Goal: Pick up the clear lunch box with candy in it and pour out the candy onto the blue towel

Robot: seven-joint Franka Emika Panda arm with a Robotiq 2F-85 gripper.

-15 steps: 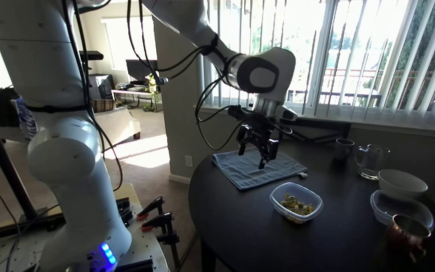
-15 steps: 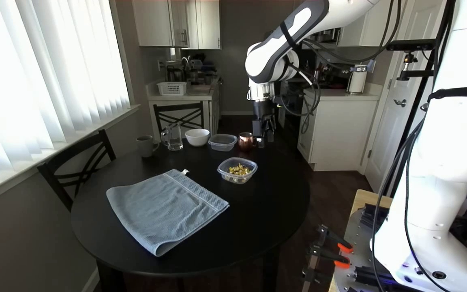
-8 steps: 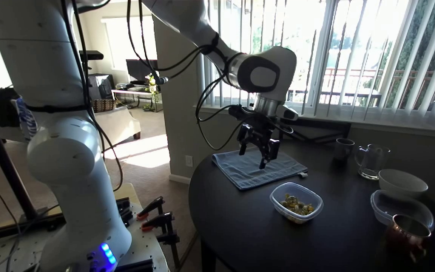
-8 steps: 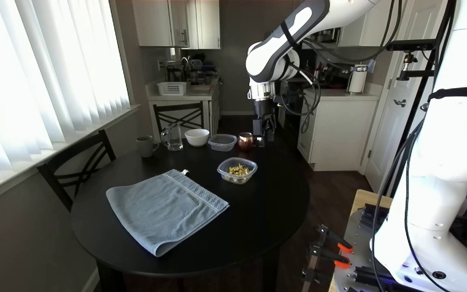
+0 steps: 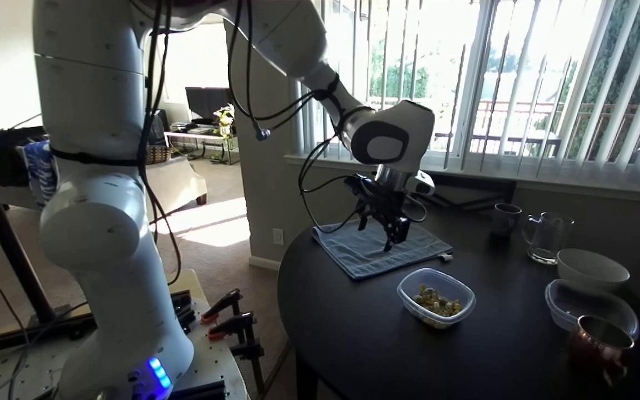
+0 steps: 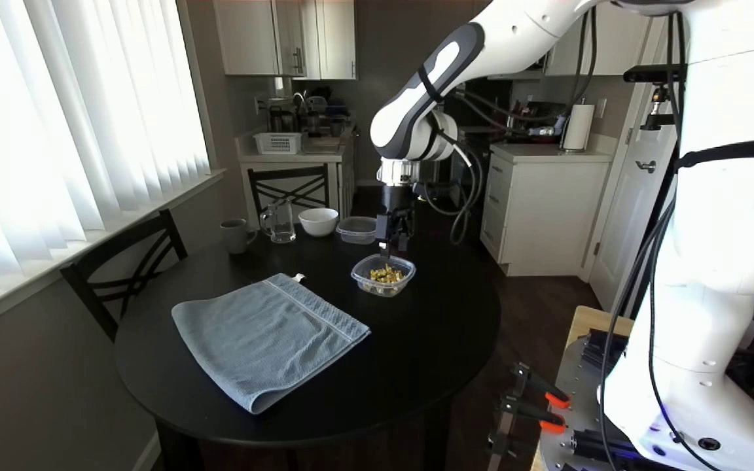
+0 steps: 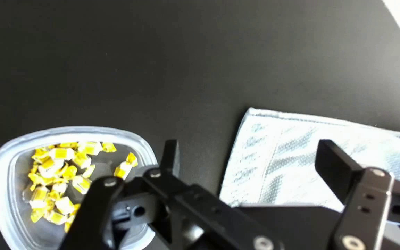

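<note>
Two fingers of the hand stand wide apart, plainest in the wrist view; a copper mug shows only in an exterior view. Near the hand on the surface sits the clear box, rounded plastic holding yellow candy; one finger partly hides it. Behind the other lies the wrinkled blue towel. In an exterior view the hand partly covers a second tub.

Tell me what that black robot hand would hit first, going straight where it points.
The hand probably meets the round dark tabletop, between the clear plastic box and blue cloth towel; with depth unclear, it may touch the towel first.
</note>
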